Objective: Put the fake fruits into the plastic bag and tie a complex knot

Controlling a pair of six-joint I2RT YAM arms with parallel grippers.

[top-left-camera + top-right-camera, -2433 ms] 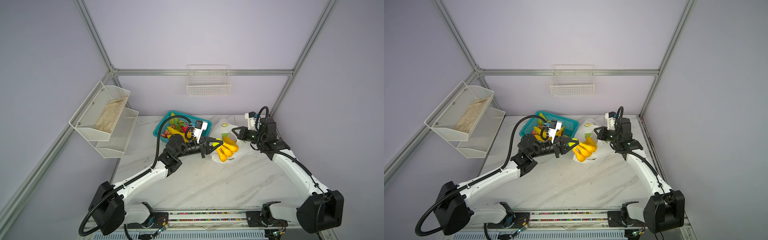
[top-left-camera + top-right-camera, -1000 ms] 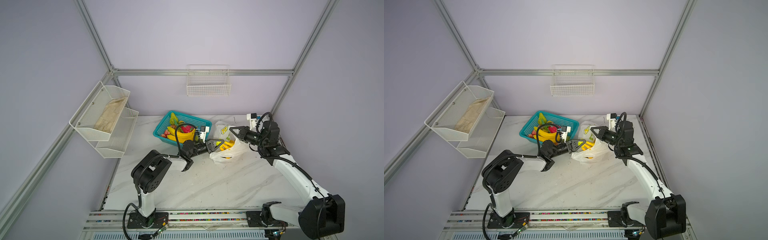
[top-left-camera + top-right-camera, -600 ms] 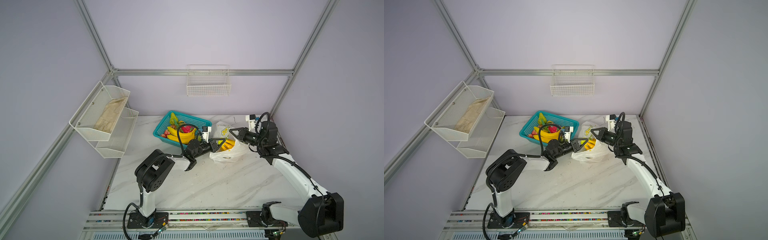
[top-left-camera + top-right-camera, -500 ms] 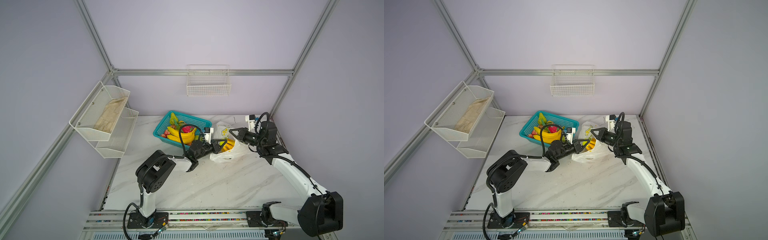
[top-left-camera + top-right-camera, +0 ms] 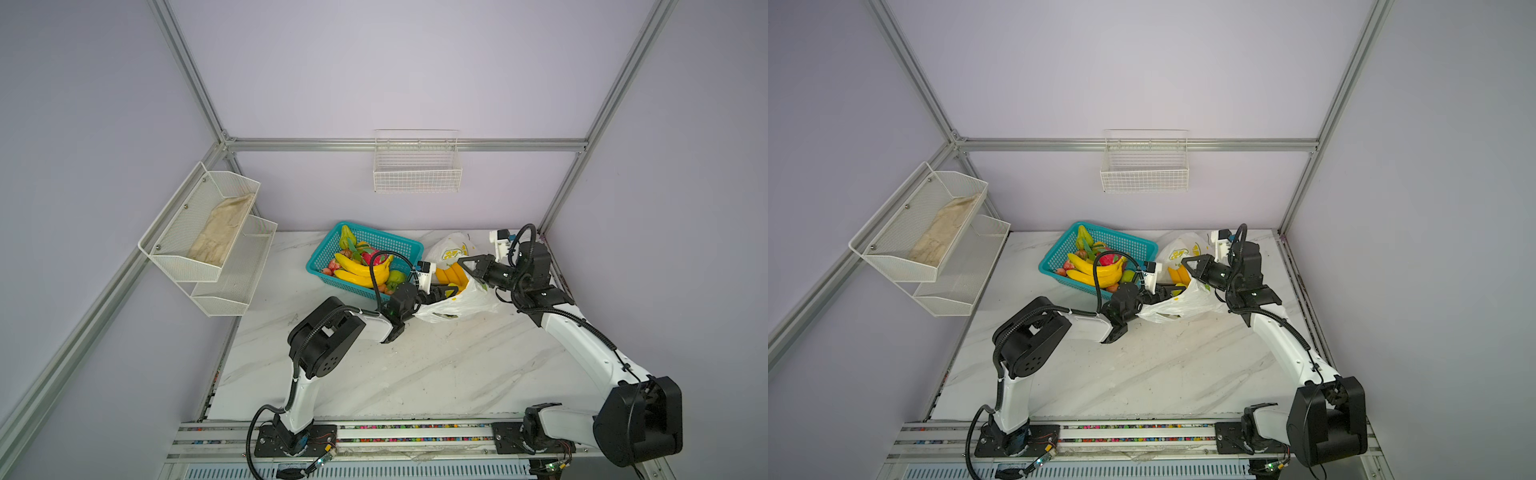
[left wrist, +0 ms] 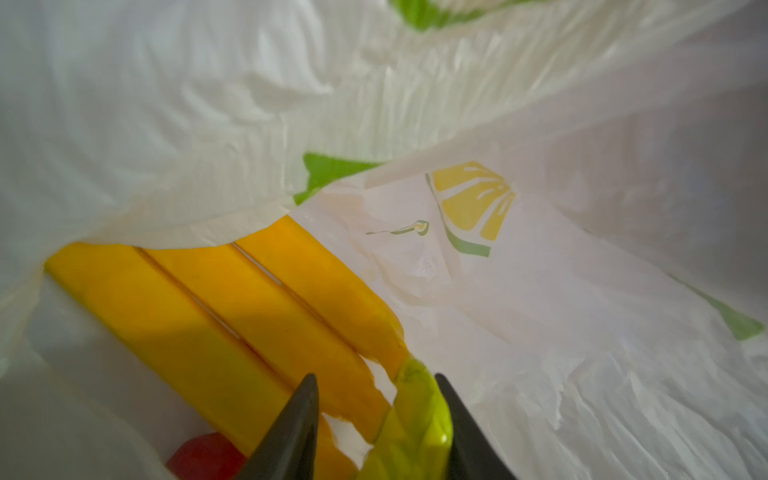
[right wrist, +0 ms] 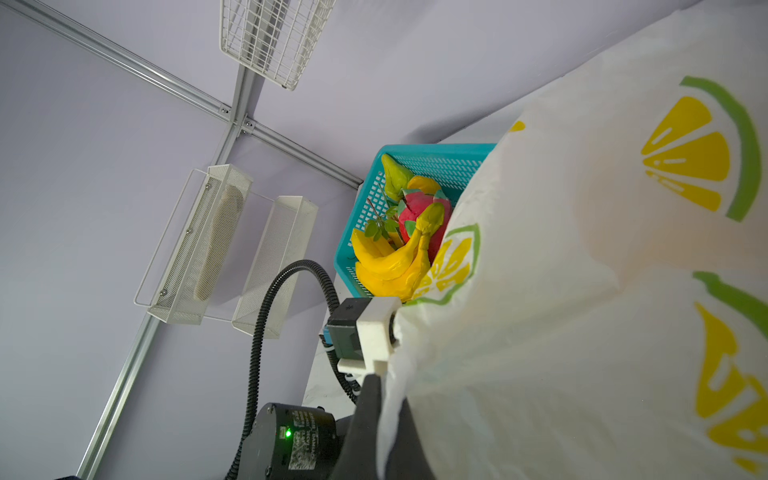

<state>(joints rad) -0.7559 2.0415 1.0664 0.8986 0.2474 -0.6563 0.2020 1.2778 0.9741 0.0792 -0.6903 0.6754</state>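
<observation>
Robotics lab cell: aluminium frame (image 5: 405, 144), bare lilac walls (image 5: 374, 62), marble-look tabletop (image 5: 436, 374), arm-mounting rail (image 5: 415, 433).

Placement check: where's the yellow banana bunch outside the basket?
In both top views the banana bunch lies in the white lemon-print plastic bag, right of the teal mesh basket.

thin crinkled plastic bag (image 6: 540, 311), glossy bananas (image 6: 232, 307)
</observation>
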